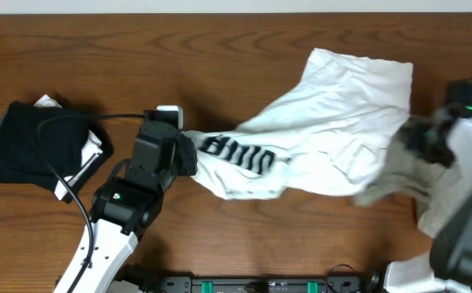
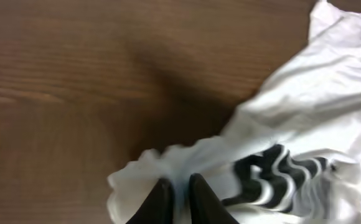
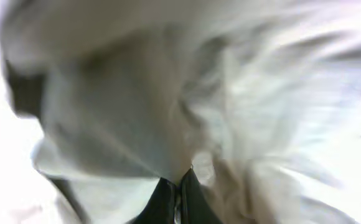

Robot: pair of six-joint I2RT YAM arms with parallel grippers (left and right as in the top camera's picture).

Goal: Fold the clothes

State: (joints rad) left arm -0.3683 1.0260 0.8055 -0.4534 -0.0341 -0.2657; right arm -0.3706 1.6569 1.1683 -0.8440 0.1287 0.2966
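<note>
A white T-shirt (image 1: 334, 130) with a black wavy print (image 1: 240, 155) lies stretched across the middle of the table. My left gripper (image 1: 189, 155) is shut on its left end; in the left wrist view the dark fingers (image 2: 179, 194) pinch a bunched white edge (image 2: 149, 171). My right gripper (image 1: 411, 150) is blurred at the shirt's right end. In the right wrist view its fingers (image 3: 178, 190) are shut on pale cloth (image 3: 137, 118) that fills the frame. A grey-beige fold (image 1: 391, 183) hangs near the right arm.
A folded black garment (image 1: 28, 146) with a white tag lies at the far left of the wooden table (image 1: 220, 57). A black cable (image 1: 65, 183) runs along the left arm. Black equipment sits at the table's front edge (image 1: 268, 283).
</note>
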